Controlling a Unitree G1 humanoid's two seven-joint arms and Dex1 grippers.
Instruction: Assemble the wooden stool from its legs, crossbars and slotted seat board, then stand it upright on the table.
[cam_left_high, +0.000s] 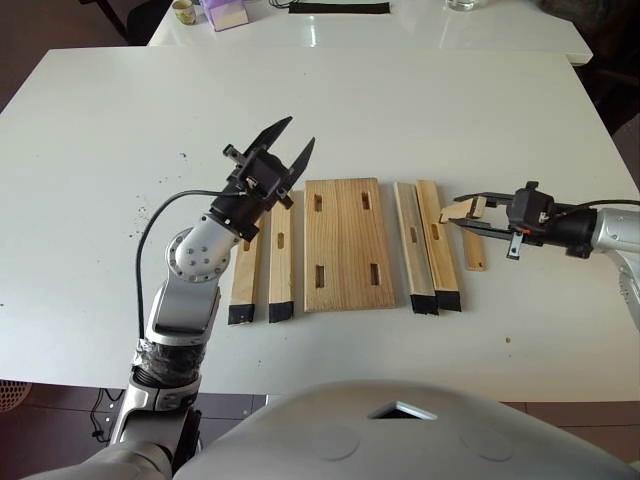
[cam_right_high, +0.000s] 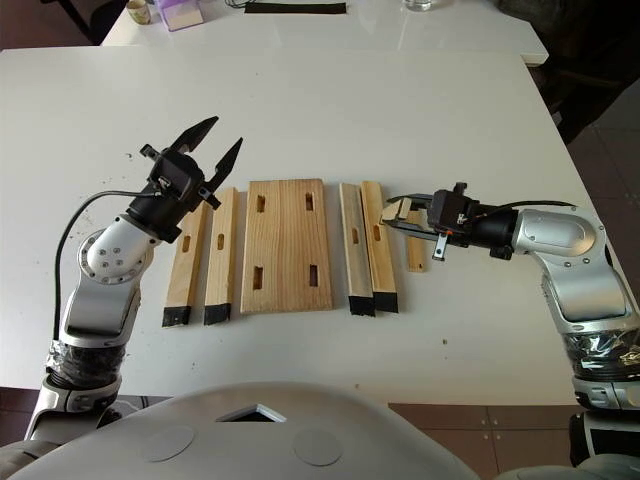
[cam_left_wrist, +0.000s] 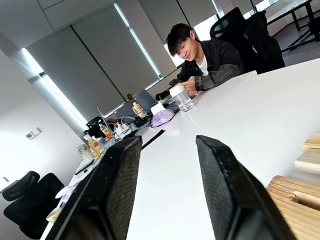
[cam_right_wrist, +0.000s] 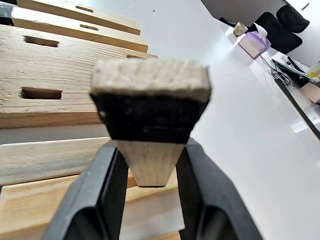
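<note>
Left eye view gives you the whole layout: the slotted seat board (cam_left_high: 343, 243) lies flat near the middle of the white desk (cam_left_high: 120, 130), its four slots facing up. Two legs (cam_left_high: 245, 268) (cam_left_high: 282, 258) lie side by side just to its left, and two more legs (cam_left_high: 412, 247) (cam_left_high: 440, 243) lie just to its right, all four parallel to the board with their black-tipped ends toward you. Your left hand (cam_left_high: 300, 131) hangs above the far ends of the left pair, its two dark fingers (cam_left_wrist: 115, 190) spread well apart and closed on nothing; from the left wrist view a corner of the wooden parts (cam_left_wrist: 295, 195) shows beyond them. Your right hand (cam_left_high: 458, 212) sits to the right of the right pair of legs, low over the desk and pointing toward them, its fingers clamped on a short wooden piece (cam_left_high: 455, 212). In the right wrist view that piece (cam_right_wrist: 150, 107) sticks out between the two fingers with a black-painted end facing the camera. A slim short bar (cam_left_high: 475, 245) lies on the desk just under and beside the right hand, parallel to the legs.
</note>
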